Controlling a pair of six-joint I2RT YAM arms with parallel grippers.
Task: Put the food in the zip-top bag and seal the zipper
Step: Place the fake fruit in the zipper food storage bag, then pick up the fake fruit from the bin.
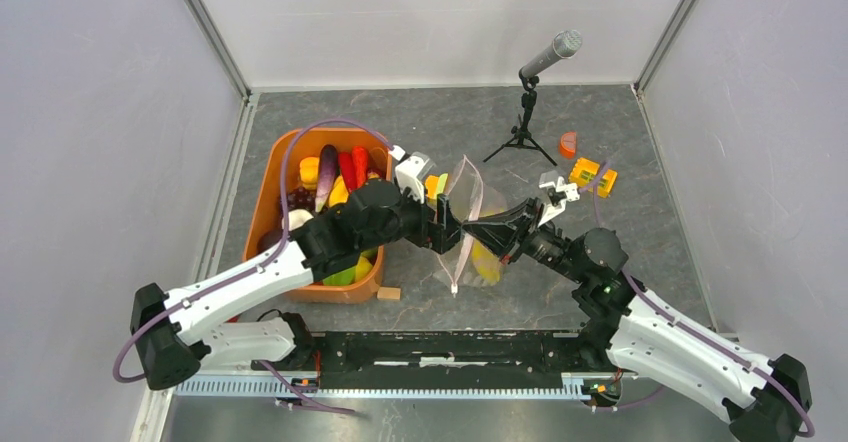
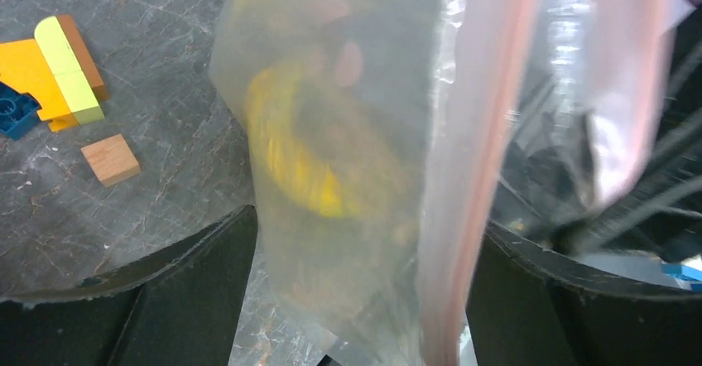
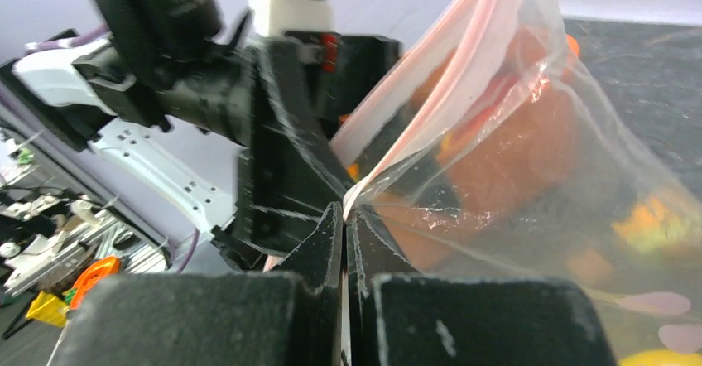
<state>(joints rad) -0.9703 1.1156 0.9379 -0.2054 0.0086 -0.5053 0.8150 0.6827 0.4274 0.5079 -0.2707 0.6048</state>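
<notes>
Zip-top bag hangs mid-table. My right gripper pinches its edge; left gripper straddles it, jaws apart. Yellow food is inside, more toy food waits in the orange tub, and the zipper looks unsealed.

- Top view: bright, even light; soft shadows.
- Left wrist: bag blurred, glare on film.
- Right wrist: foreground out of focus.

Two grippers working: left gripper, right gripper. One zip-top bag hanging. One orange tub holding food, count unclear. One microphone standing. One wooden block lying beside tub.
</notes>
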